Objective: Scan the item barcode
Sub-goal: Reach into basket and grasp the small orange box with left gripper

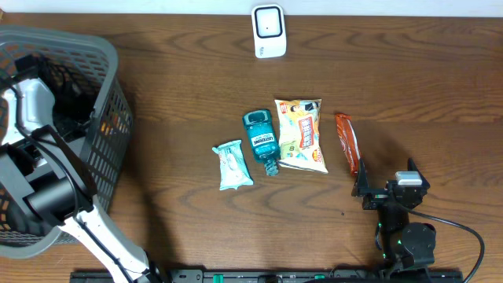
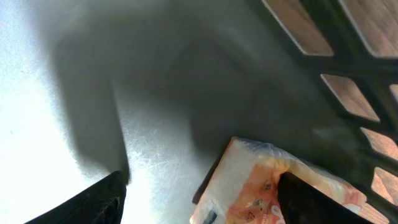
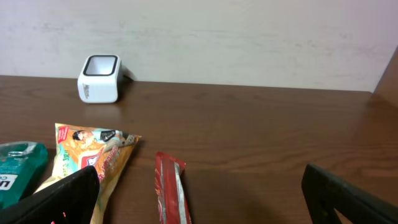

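I am looking into the grey basket (image 2: 155, 106) past the left gripper (image 2: 199, 208), whose fingers (image 2: 93, 202) are standing wide apart. An orange-and-white packet (image 2: 255, 177) is lying on the floor, partly behind one finger. The wooden table (image 2: 311, 25) is showing through the lattice wall.

1. The bench (image 1: 181, 71) is dark brown wood with a plain grain.
2. A grey mesh basket (image 1: 110, 94) stands at its left end.
3. A white scanner (image 1: 268, 31) stands at the far edge, near the middle.
4. Four things lie in a row across the middle:
   - a pale teal pack (image 1: 233, 165) on the left;
   - a teal bottle (image 1: 261, 140), lying flat with its narrow end toward the near side;
   - a yellow snack bag (image 1: 300, 134), just beside the bottle;
   - a red bar (image 1: 346, 141), a little apart on the right.
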`<action>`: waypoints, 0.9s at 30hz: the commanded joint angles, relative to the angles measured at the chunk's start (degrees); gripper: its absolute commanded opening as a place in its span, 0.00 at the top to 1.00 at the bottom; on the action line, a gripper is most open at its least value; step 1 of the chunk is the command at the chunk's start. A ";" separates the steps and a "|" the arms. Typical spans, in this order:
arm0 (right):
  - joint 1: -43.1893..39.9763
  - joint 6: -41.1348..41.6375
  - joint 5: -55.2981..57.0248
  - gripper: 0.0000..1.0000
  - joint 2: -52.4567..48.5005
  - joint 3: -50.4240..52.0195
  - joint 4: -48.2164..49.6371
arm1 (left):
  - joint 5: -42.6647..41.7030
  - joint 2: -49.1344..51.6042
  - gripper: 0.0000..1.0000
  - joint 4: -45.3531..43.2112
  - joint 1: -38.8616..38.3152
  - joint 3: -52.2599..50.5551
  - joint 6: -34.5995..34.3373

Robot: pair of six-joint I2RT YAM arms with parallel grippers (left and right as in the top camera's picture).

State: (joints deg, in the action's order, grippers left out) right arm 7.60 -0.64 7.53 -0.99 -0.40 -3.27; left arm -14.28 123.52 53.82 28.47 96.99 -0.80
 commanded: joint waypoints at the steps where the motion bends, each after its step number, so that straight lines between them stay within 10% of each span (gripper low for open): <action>1: 0.33 -0.26 0.50 0.01 0.24 0.09 -0.20 | -0.50 1.33 0.22 -0.57 -2.34 -1.29 3.87; 2: 0.33 -0.28 0.50 0.01 0.24 0.09 -0.17 | 0.59 1.33 0.23 -0.85 -2.93 -1.53 3.82; 5: 0.33 -0.28 0.50 0.01 0.24 0.09 -0.17 | 1.86 1.33 0.78 -1.51 -3.32 -3.23 3.82; 7: 0.33 -0.28 0.50 0.01 0.24 0.09 -0.20 | 1.86 1.33 0.92 -1.90 -3.26 -4.37 3.80; 27: 0.33 -0.28 0.50 0.01 0.24 0.09 -0.17 | 15.23 -16.83 0.93 -0.98 4.24 -5.27 -17.75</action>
State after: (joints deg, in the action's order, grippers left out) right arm 7.60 -0.67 7.53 -0.99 -0.40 -3.27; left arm -3.01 114.63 52.77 31.70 91.18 -12.36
